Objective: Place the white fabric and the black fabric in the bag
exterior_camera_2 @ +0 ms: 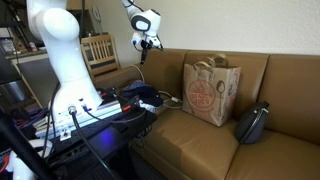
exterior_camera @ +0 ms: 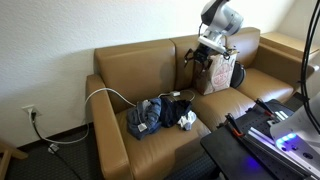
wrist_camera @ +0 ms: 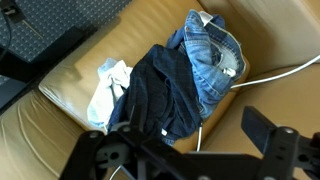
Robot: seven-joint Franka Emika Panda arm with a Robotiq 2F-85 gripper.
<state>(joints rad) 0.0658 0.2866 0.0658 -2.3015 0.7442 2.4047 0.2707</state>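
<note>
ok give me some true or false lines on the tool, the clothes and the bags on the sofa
1. The tool is open and holds nothing. True.
2. The black fabric is already in the bag. False: it lies on a sofa cushion against the blue denim garment.
3. The bag stands upright on the sofa. True.
4. The small black bag sits inside the bag. False: it lies on the sofa beside it.
</note>
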